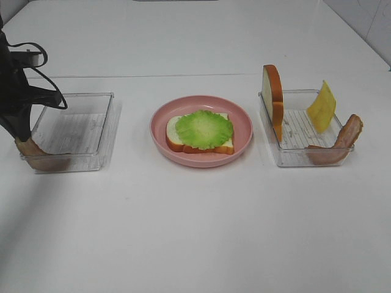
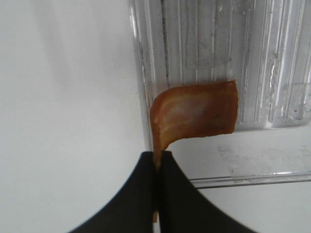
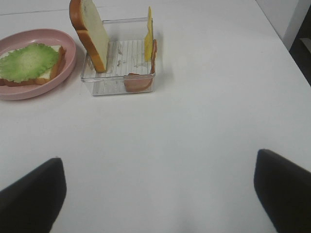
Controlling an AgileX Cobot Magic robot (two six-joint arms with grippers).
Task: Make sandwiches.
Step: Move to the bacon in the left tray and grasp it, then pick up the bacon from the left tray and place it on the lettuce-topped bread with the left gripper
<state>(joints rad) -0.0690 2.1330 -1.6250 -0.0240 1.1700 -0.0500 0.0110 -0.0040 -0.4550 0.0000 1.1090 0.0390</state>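
On my far left, the left gripper [image 1: 23, 137] is clenched on a reddish-brown toy bacon strip [image 1: 41, 160]. The high camera shows only the black arm reaching down at the near left corner of the clear plastic rectangular left tray [image 1: 79, 96], which hides the grip itself. My left wrist view settles it. There the two black jaws of the left gripper [image 2: 158, 158] are pressed together with the strip's thin end pinched between them. The wider part of the strip [image 2: 194, 114] curls over the wall onto the ribbed floor of that tray [image 2: 218, 39]. In the middle, a round pink plate [image 1: 160, 122] carries a white toy bread slice with orange-brown crust [image 1: 177, 146] lying flat. A green lettuce leaf [image 1: 204, 129] is spread on top of it. Further right, the clear plastic right tray [image 1: 299, 162] holds three pieces. A second bread slice [image 1: 273, 97] stands upright against its left wall. A yellow cheese slice [image 1: 322, 107] leans at the far right side. A second bacon strip [image 1: 342, 143] is draped over the near right corner. The right gripper [image 3: 158, 194] shows only in my right wrist view. Its black fingers are spread wide, released, with nothing between them. It hangs above the bare white table [image 3: 194, 121], well apart from the right tray.
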